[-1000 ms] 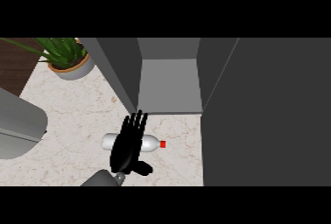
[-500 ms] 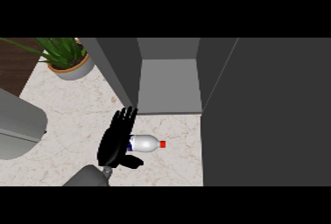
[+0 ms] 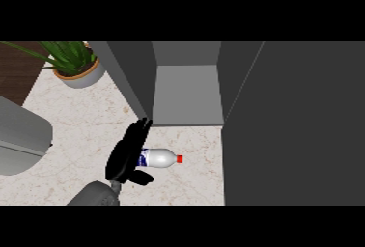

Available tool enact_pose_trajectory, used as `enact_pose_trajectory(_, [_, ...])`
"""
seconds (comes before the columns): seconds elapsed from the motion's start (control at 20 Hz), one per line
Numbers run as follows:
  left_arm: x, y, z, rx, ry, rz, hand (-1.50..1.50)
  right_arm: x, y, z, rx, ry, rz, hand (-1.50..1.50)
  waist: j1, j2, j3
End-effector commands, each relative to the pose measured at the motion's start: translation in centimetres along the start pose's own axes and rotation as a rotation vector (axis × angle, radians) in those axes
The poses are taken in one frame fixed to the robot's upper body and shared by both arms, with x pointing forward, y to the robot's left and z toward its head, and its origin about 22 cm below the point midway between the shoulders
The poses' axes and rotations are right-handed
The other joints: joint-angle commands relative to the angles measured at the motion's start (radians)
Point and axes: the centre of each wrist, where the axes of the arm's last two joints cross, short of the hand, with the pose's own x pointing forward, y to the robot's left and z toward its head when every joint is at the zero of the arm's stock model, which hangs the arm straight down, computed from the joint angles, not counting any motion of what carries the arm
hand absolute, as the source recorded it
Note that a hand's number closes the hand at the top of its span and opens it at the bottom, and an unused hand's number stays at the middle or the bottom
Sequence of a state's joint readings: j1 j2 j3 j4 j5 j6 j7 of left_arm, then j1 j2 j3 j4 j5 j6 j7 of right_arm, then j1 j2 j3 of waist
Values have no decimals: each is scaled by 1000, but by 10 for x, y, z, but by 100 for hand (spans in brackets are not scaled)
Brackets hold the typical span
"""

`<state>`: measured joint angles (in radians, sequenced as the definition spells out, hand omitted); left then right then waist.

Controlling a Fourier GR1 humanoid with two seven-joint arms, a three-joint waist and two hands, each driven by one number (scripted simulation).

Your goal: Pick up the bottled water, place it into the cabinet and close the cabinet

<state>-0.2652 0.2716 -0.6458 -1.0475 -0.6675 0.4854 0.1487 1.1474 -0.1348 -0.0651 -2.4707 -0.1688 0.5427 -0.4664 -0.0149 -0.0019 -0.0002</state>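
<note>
since earlier, left black hand (image 3: 127, 155) slid left, fingers straight, beside clear plastic red-capped water bottle (image 3: 161, 158); light, slippery, grasp mid-body.

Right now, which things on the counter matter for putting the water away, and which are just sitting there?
For the job:
- bottled water, lying on its side, red cap pointing right
- cabinet, open
- cabinet door, swung open at the right
- hand at the bottle's left end

Just there:
- potted plant, far left
- grey appliance, left edge

Left hand (image 3: 125, 157) beside bottled water (image 3: 160, 157)
</note>
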Motion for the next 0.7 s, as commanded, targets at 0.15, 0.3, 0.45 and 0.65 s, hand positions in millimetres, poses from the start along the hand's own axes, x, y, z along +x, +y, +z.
enact_pose_trajectory(0.15, [-22, -9, 0, -20, 28, 65, 150, 31, 12, -9, -7, -83, -33, -150, -3, 4, -2])
enact_pose_trajectory(0.3, [-12, -21, -3, -6, 15, 66, 150, 29, 3, -4, 28, -65, -35, -150, -4, 4, -1])
enact_pose_trajectory(0.45, [-4, -11, -12, -7, 11, 103, 150, 26, 5, -4, 14, -69, -2, -150, -5, 3, -1])
enact_pose_trajectory(0.65, [10, -20, -20, -4, -99, 9, 150, 21, 4, -4, 14, -64, -39, -150, -10, 4, -1])
